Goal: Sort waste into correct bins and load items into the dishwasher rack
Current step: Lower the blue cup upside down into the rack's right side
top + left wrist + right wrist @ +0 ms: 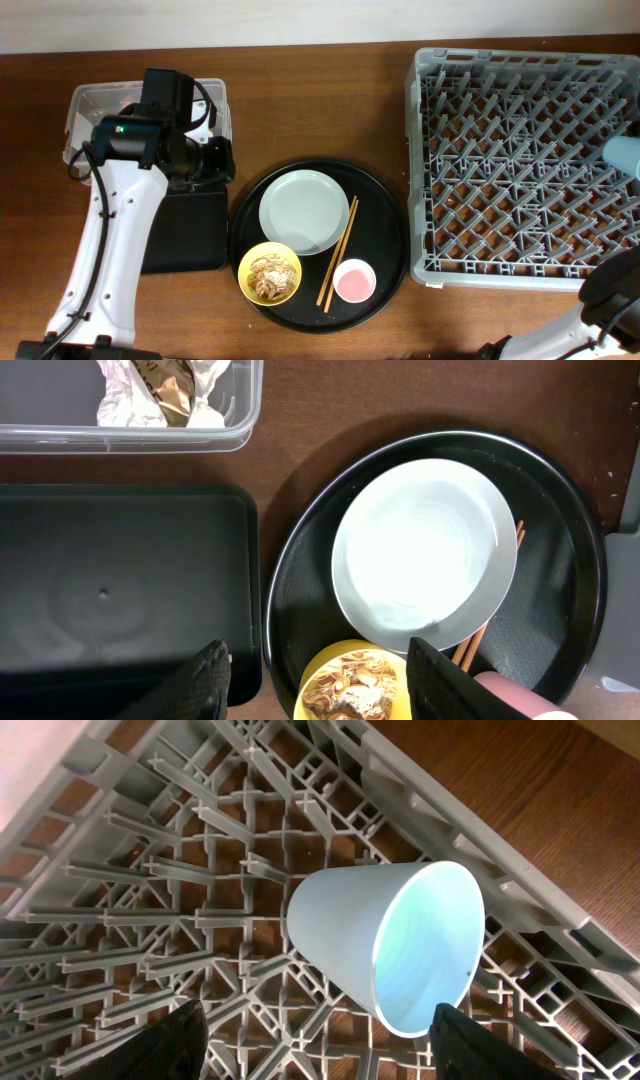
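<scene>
My left gripper (325,690) is open and empty, hovering above the left rim of the round tray. The yellow bowl (355,685) of tan food scraps (270,275) shows between its fingers. The grey-green plate (305,210), wooden chopsticks (338,250) and pink cup (354,281) lie on the round black tray (385,225). The clear tub (120,435) holds white tissue (120,400) and the brown-gold wrapper (170,390). The black rectangular tray (110,580) looks bare. My right gripper (320,1050) is open over the grey rack (500,160). The blue cup (400,940) lies on its side in the rack.
The rack fills the right side of the wooden table (300,110). The left arm (110,240) reaches over the tub and the black rectangular tray. The right arm (612,295) enters at the bottom right corner.
</scene>
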Robot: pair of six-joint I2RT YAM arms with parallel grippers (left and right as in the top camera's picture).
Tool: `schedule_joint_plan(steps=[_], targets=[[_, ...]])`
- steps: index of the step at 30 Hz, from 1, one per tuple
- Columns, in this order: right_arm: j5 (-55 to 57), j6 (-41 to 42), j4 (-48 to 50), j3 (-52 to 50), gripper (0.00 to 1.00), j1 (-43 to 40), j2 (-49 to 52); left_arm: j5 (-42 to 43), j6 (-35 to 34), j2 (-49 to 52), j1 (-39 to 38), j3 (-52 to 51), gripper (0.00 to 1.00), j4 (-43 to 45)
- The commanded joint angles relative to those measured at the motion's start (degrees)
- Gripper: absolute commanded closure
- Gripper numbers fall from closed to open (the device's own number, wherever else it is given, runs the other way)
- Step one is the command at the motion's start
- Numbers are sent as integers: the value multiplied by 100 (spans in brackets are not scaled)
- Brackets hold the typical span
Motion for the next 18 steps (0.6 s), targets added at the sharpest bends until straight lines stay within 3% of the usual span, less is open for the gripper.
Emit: schedule_joint_plan(steps=[1, 8, 12, 18], targets=[[175, -37, 15, 79, 27, -11, 293, -44, 4, -24, 13, 46, 44, 17], [-409, -297, -186, 79, 30, -9, 654, -42, 4, -24, 13, 46, 44, 61], [-411, -297, -267, 79, 63, 0, 684, -42, 4, -24, 13, 46, 44, 61], [-404, -295, -334, 79, 80, 0, 684, -42, 4, -24, 13, 46, 44, 59]])
